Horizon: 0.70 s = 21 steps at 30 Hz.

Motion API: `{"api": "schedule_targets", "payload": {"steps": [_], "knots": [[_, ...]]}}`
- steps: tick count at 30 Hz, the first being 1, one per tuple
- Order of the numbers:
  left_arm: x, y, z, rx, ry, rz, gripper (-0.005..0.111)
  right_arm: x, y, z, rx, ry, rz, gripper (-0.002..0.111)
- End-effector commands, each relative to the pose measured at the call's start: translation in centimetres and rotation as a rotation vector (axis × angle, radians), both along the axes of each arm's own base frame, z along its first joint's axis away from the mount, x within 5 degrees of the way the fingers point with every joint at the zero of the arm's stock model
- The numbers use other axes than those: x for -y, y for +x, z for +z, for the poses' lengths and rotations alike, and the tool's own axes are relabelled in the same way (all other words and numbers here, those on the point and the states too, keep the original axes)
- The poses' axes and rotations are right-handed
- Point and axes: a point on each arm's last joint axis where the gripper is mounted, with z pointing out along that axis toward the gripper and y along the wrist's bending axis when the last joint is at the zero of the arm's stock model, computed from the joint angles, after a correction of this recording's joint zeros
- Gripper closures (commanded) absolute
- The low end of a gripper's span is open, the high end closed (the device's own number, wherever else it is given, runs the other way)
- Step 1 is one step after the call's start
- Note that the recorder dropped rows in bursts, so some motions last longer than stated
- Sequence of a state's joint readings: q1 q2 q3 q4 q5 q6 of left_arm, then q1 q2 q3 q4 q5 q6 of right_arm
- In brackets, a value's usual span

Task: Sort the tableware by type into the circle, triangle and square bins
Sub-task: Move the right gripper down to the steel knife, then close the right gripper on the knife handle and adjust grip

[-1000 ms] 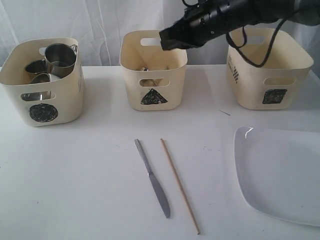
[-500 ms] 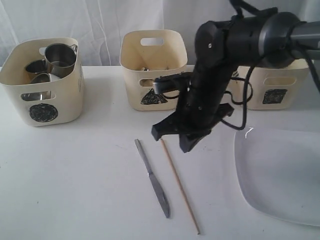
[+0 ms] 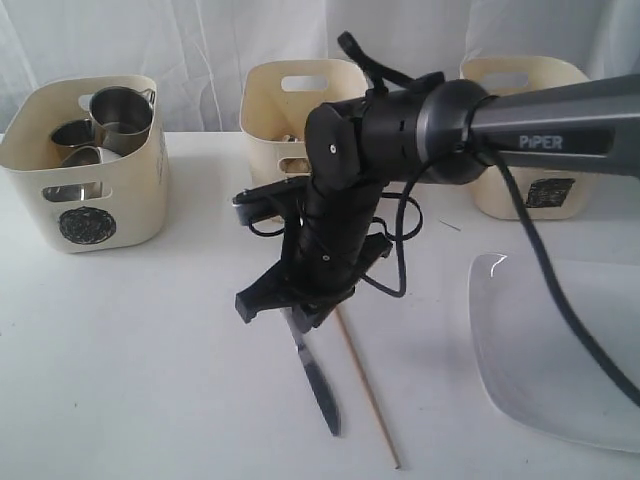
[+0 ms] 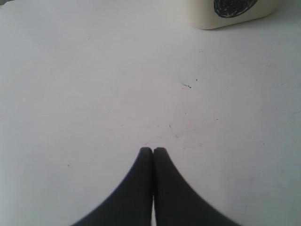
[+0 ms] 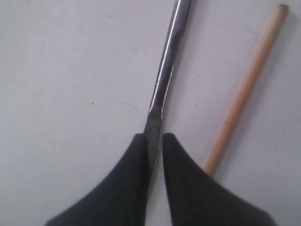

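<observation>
Cream bins (image 3: 120,200) (image 3: 262,120) (image 3: 510,195) number three, one knife (image 3: 318,385), one chopstick (image 3: 368,400).

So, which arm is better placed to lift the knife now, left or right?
Right: the right tool has the knife between its fingers. The left tool sits shut over the bare table.

1. The right arm (image 3: 400,140) is covering the handle of the knife (image 3: 320,385) and the far end of the chopstick (image 3: 372,405).
2. It is also hiding the front mark of the triangle bin (image 3: 300,85).
3. The plate (image 3: 560,340) is running off the exterior view's right edge.
4. The circle bin (image 4: 202,16) is being cropped in the left wrist view, showing only its lowest part.
</observation>
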<state>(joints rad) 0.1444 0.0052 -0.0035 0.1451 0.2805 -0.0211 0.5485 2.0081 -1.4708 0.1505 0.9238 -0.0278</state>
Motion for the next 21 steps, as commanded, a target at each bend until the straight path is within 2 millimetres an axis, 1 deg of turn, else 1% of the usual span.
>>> {"api": "schedule_targets", "payload": {"steps": [1, 3, 6, 12, 18, 21], "knots": [[0.0, 0.0, -0.1, 0.002, -0.004, -0.005, 0.107, -0.7, 0.4, -0.8, -0.057, 0.014, -0.013, 0.081], [0.0, 0.0, -0.1, 0.002, -0.004, -0.005, 0.107, -1.0, 0.7, -1.4, -0.05, 0.028, -0.003, 0.076], [0.0, 0.0, -0.1, 0.002, -0.004, -0.005, 0.107, -1.3, 1.2, -2.5, -0.021, 0.043, 0.005, 0.076], [0.0, 0.0, -0.1, 0.002, -0.004, -0.005, 0.107, -1.6, 1.7, -3.0, 0.014, 0.072, -0.01, 0.076], [0.0, 0.0, -0.1, 0.002, -0.004, -0.005, 0.107, -1.6, 1.7, -3.6, -0.006, 0.064, -0.034, 0.076], [0.0, 0.0, -0.1, 0.002, -0.004, -0.005, 0.107, -1.5, 1.6, -4.2, -0.039, 0.047, -0.056, 0.077]]}}
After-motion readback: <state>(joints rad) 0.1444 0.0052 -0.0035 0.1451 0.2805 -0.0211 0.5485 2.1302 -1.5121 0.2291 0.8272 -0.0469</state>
